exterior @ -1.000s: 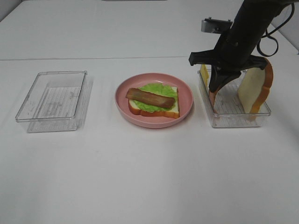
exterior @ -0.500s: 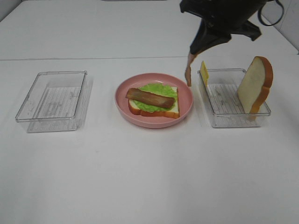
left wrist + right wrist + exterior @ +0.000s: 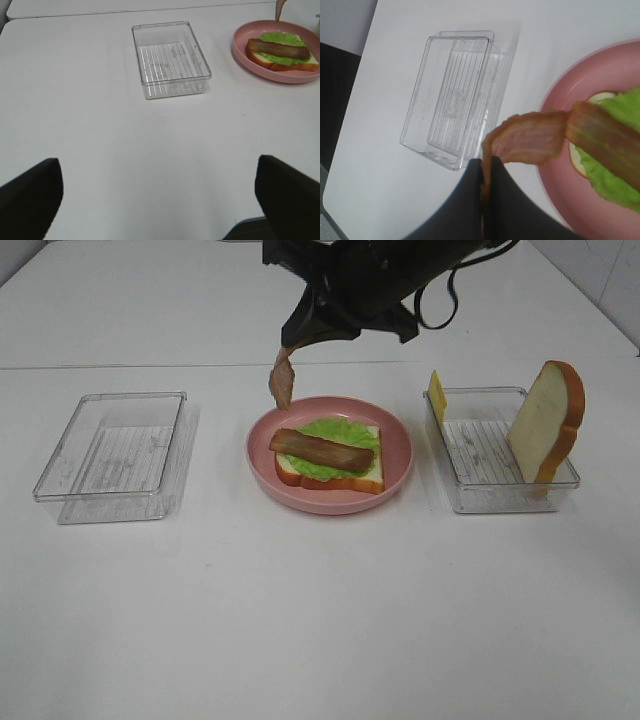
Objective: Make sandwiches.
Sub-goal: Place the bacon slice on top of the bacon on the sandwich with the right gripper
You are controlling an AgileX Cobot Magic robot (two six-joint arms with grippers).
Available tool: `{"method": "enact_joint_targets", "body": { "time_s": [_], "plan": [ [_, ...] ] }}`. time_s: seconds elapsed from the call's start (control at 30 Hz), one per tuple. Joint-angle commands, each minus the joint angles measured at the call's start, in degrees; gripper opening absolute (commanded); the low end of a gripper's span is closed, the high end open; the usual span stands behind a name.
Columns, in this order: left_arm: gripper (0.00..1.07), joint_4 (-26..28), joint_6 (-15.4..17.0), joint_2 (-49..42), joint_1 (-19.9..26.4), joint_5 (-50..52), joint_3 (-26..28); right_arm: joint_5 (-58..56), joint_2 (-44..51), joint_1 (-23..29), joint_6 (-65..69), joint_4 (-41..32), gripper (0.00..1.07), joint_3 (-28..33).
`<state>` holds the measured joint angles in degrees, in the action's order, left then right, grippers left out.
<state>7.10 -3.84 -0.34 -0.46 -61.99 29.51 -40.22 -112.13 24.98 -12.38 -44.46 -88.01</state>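
Pinching bacon [image 3: 282,380] end in right jaws, dangling over plate [image 3: 400,455] rim for laying beside first strip [image 3: 322,450]; left jaws spread, idle.

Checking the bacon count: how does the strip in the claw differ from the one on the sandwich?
The held bacon strip dangles curled in the air; the plated bacon strip lies flat. The held one is pinched by the right claw; the plated one rests on lettuce. Both are brown.

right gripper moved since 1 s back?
Yes. The right gripper, shut on a bacon strip, went left and up in the high view: from the right box to above the plate, at its left rim.
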Motion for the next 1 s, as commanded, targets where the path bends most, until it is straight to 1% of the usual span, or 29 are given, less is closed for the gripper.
{"method": "enact_joint_targets", "body": {
  "time_s": [0.03, 0.07, 0.1, 0.13, 0.17, 0.2, 0.37, 0.47, 0.5, 0.53, 0.6, 0.7, 0.73, 0.8, 0.87, 0.9, 0.97, 1.0],
  "plan": [
    [1.01, -0.2, 0.1, -1.0, -0.2, 0.3, 0.0, 2.5, -4.4, 0.6, -6.1, -7.9, 0.0, -0.3],
    [1.01, -0.2, 0.1, -1.0, -0.2, 0.3, 0.0, 2.8, -5.1, 0.6, -7.3, -9.4, 0.0, -0.3],
    [1.01, -0.2, 0.1, -1.0, -0.2, 0.3, 0.0, 2.8, -5.1, 0.6, -7.3, -9.4, 0.0, -0.3],
    [1.01, -0.2, 0.1, -1.0, -0.2, 0.3, 0.0, 3.2, -6.8, 0.6, -9.5, -12.5, 0.0, -0.3],
    [1.01, -0.2, 0.1, -1.0, -0.2, 0.3, 0.0, 3.2, -6.8, 0.6, -9.5, -12.5, 0.0, -0.3],
    [1.01, -0.2, 0.1, -1.0, -0.2, 0.3, 0.0, 3.7, -8.5, 0.6, -11.7, -15.0, 0.0, -0.3],
    [1.01, -0.2, 0.1, -1.0, -0.2, 0.3, 0.0, 4.9, -10.9, 0.4, -13.3, -15.9, 0.0, -0.3],
    [1.01, -0.2, -0.1, -1.0, -0.2, 0.3, 0.0, 4.8, -12.2, -0.4, -13.3, -14.3, 0.0, -0.3],
    [1.0, -0.2, 0.0, -1.0, -0.2, 0.3, 0.0, 4.9, -12.4, -1.0, -12.9, -11.0, 0.0, -0.3],
    [1.0, -0.2, 0.0, -1.0, -0.2, 0.3, 0.0, 4.9, -12.4, -1.0, -12.9, -11.0, 0.0, -0.3],
    [1.0, -0.2, -0.2, -1.0, -0.2, 0.3, 0.0, 4.6, -12.4, -2.9, -11.5, -6.5, 0.0, -0.3],
    [1.0, -0.2, -0.2, -1.0, -0.2, 0.3, 0.0, 3.8, -12.4, -4.2, -9.6, -4.6, 0.0, -0.3],
    [1.0, -0.2, -0.2, -1.0, -0.3, 0.3, 0.0, 2.8, -12.4, -5.4, -7.8, -2.8, 0.0, -0.3],
    [1.0, -0.2, -0.2, -1.0, -0.3, 0.3, 0.0, 2.1, -12.4, -5.5, -7.1, -1.8, 0.0, -0.3],
    [1.0, -0.2, -0.2, -1.0, -0.3, 0.3, 0.0, 1.9, -12.4, -5.4, -5.3, 2.2, 0.0, -0.3],
    [1.0, -0.2, -0.2, -1.0, -0.3, 0.3, 0.0, 1.9, -12.4, -5.4, -5.3, 2.2, 0.0, -0.3],
    [1.0, -0.2, -0.2, -1.0, -0.3, 0.3, 0.0, 1.7, -12.4, -5.3, -3.2, 5.1, 0.0, -0.3],
    [1.0, -0.2, -0.2, -1.0, -0.3, 0.3, 0.0, 1.7, -12.4, -5.3, -3.2, 5.1, 0.0, -0.3]
  ]
}}
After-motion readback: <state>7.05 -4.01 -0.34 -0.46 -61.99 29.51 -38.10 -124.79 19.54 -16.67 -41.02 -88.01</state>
